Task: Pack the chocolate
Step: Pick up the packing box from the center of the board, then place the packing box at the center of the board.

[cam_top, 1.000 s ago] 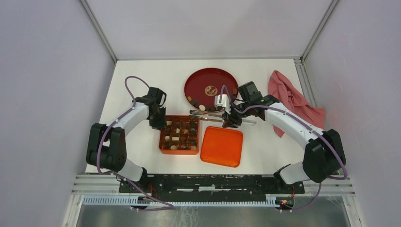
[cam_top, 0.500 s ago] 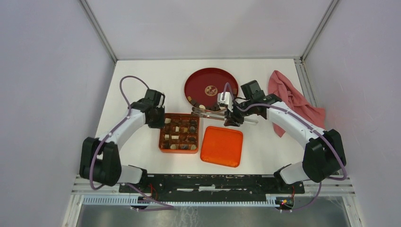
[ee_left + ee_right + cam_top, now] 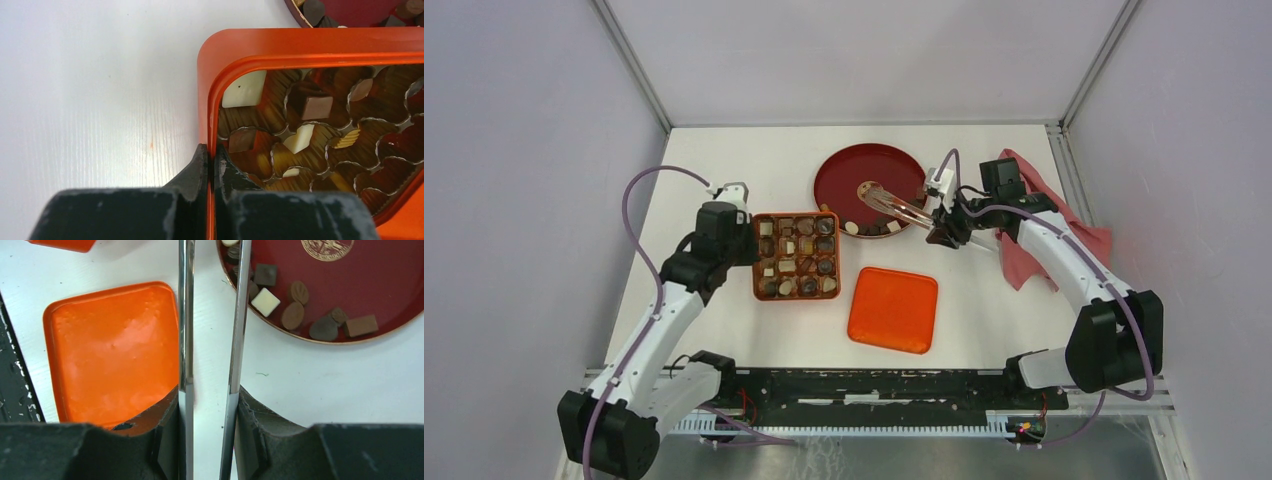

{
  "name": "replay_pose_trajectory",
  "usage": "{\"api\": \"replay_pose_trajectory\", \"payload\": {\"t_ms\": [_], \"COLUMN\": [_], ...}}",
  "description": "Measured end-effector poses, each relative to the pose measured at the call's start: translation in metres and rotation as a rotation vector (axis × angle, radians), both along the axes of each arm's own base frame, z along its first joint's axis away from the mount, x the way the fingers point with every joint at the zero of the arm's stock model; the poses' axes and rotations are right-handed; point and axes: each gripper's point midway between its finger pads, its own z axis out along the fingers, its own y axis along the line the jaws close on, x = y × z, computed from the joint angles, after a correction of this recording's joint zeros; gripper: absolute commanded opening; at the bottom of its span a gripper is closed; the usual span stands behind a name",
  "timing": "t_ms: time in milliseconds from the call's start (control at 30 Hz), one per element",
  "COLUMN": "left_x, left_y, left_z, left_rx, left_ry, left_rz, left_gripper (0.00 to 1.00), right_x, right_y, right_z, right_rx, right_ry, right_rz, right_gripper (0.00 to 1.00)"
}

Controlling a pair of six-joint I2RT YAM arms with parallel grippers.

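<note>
1. Left gripper [image 3: 207, 161]: fingers pinched shut on the left wall of the orange box [image 3: 797, 255], one finger inside the rim and one outside; half a second earlier it stood at the box's far left corner.
2. Orange box: now lies farther from the arm bases and more to the left than before; its far right corner is just beside the near left rim of the red plate [image 3: 844, 168], and whether they touch cannot be told; the box has drawn apart from the orange lid [image 3: 893, 309].
3. Chocolate [image 3: 316, 106]: brown and cream-white pieces sit in the box's fluted cells; further loose pieces [image 3: 293, 315] lie along the plate's near rim.
4. Right gripper [image 3: 207, 405]: closed on the metal tongs [image 3: 899, 205], one finger pressing each arm; the two arms stand a little apart.
5. Tongs: the tips now reach over the emblem at the plate's middle, the shaft slanting toward the far left; earlier the tongs lay crosswise by the plate's near rim, tips pointing left; the right gripper has shifted to the right and away from the bases.
6. Lid and pink cloth [image 3: 1034, 210]: both lie where they lay before on the white table [image 3: 724, 160]; the cloth is at the right edge.
</note>
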Motion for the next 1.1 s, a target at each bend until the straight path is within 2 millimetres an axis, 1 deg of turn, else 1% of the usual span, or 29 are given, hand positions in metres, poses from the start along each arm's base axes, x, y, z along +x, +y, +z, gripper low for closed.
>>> {"api": "replay_pose_trajectory", "payload": {"t_ms": [133,267,467,667,967,1100], "left_x": [-0.002,-0.005,-0.007,-0.007,-0.008,-0.005], "left_y": [0.002,0.003,0.006,0.008,0.009,0.008], "left_z": [0.006,0.012,0.027,0.038,0.036,0.027], "left_rx": [-0.005,-0.015,-0.004,-0.004,0.002,0.016], "left_ry": [-0.035,-0.081,-0.179,-0.249,-0.253,-0.195], "left_rz": [0.004,0.005,-0.007,-0.011,-0.015,-0.016], "left_gripper": [0.02,0.02,0.02,0.02,0.02,0.02], "right_x": [0.006,0.005,0.005,0.006,0.007,0.007], "right_y": [-0.011,-0.009,-0.008,-0.008,-0.007,-0.007], "right_z": [0.001,0.001,0.001,-0.003,-0.003,-0.003], "right_rx": [0.004,0.013,0.021,0.019,0.021,0.021], "right_ry": [0.005,0.012,0.018,0.031,0.034,0.034], "right_rz": [-0.040,-0.035,-0.042,-0.044,-0.047,-0.047], "right_gripper": [0.40,0.40,0.40,0.40,0.40,0.40]}}
